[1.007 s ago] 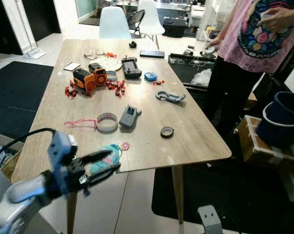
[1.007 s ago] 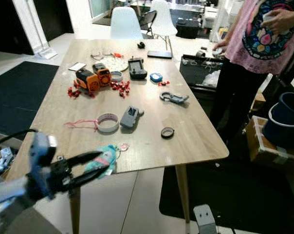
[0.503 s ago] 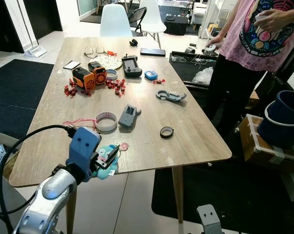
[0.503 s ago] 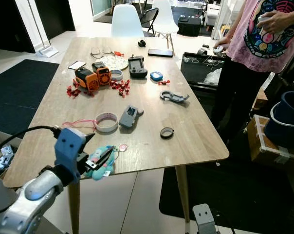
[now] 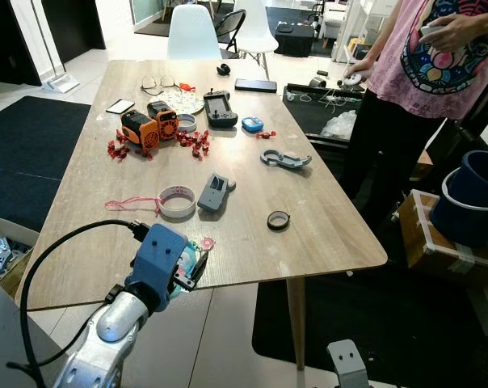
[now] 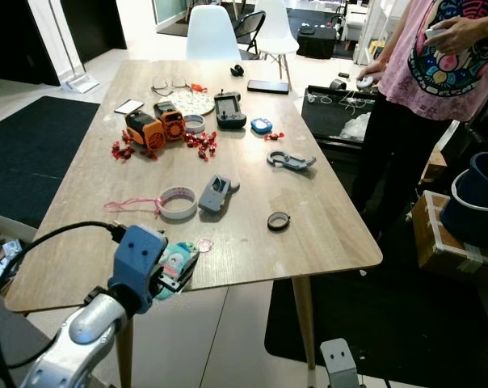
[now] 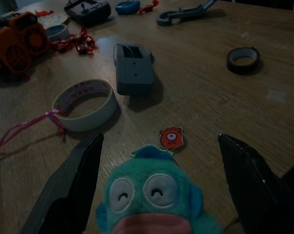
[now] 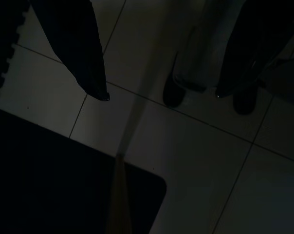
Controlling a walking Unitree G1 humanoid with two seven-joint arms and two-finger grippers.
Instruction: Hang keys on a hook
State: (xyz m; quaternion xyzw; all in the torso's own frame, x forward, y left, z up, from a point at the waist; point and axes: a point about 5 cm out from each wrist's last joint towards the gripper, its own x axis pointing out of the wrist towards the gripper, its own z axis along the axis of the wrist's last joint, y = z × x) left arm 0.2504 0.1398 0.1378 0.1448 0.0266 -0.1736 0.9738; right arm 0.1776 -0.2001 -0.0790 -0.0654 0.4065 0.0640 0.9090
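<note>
Left pincer (image 7: 156, 183) spread wide at the near edge of the worktop (image 5: 325, 218), black fingers (image 7: 71, 187) flanking, not pinching, a teal plush keychain (image 7: 154, 200) with a small orange charm (image 7: 172, 138) just beyond. Right pincer (image 8: 159, 92) hanging open over dim floor tiles (image 8: 200, 161). Keys themselves hard to make out.

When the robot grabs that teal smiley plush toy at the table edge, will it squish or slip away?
The teal plush keychain looks stuffed and fuzzy, so it will probably squish and grip well rather than slip. It seems light for its size. The small orange charm beside it would likely dangle if it is attached. The left gripper is open around it.
</note>
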